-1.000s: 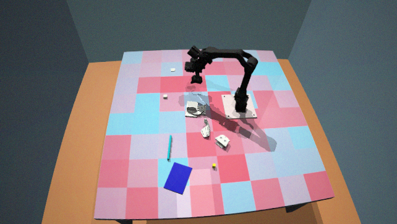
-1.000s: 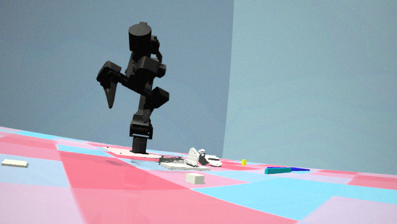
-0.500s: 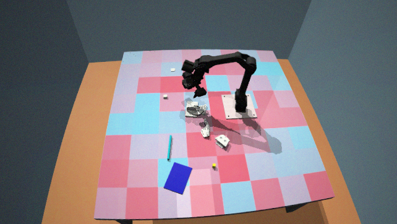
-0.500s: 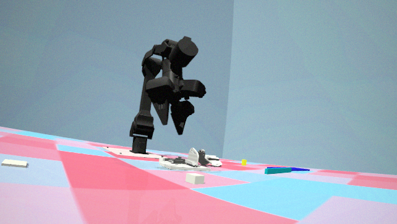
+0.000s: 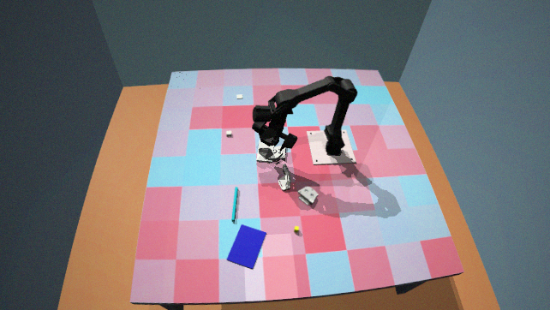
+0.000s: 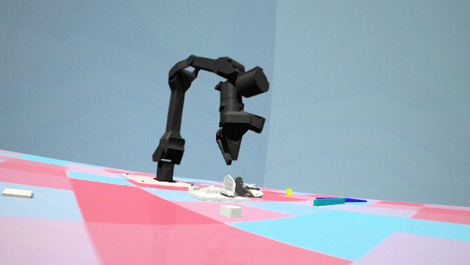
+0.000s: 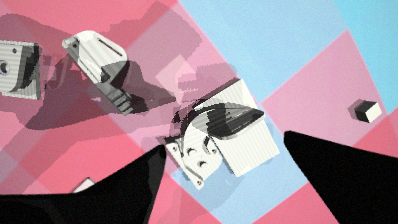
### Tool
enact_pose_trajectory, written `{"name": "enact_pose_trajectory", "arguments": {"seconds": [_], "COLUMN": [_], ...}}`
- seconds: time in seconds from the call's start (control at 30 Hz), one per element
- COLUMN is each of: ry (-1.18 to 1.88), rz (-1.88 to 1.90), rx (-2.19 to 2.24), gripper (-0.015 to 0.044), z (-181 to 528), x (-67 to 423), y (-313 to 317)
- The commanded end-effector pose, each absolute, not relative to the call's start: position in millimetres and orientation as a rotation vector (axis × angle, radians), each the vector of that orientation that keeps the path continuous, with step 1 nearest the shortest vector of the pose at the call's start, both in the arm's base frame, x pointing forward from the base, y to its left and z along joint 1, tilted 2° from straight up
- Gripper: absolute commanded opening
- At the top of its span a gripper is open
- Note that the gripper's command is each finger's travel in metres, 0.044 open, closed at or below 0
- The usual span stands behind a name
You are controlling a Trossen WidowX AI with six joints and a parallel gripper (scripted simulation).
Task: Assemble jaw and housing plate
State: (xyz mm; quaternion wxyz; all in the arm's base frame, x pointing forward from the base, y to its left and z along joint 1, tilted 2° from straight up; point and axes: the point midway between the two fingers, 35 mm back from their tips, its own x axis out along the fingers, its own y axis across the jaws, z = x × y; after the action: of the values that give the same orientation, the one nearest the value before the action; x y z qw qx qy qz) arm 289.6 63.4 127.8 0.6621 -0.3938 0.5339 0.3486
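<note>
The white base (image 5: 261,157) (image 6: 201,197) (image 7: 252,157) carries one white jaw (image 6: 228,185) (image 7: 225,121), which stands up and is partly shaded. The pin details are too small to tell. The loose jaw (image 5: 284,181) (image 6: 253,189) (image 7: 100,54) lies on the table beside the base, its dark teeth toward the base. The housing plate (image 5: 309,194) (image 7: 15,72) lies farther off, tilted, beyond the loose jaw; I cannot make it out in the exterior view. My gripper (image 6: 231,161) (image 7: 223,143) is open and empty, pointing down above the base.
A teal bar (image 5: 235,205) (image 6: 329,202), a blue sheet (image 5: 247,247) and a yellow cube (image 5: 296,229) (image 6: 289,192) lie on the table. A white cube (image 5: 229,134) (image 6: 230,211) (image 7: 370,112) is near the base. A flat white block (image 5: 239,97) (image 6: 17,193) lies farther back.
</note>
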Motion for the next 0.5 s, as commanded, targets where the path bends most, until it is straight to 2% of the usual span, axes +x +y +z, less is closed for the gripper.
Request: {"name": "enact_pose_trajectory", "arguments": {"seconds": [0.0,0.47], "ry": [1.205,1.158], "rz": [0.898,1.211], "rx": [-1.005,-1.268], "gripper": [0.0440,0.0440], "z": [124.7,119.2], "x": [274.5,224.8], "y": [84.3,139.2]}}
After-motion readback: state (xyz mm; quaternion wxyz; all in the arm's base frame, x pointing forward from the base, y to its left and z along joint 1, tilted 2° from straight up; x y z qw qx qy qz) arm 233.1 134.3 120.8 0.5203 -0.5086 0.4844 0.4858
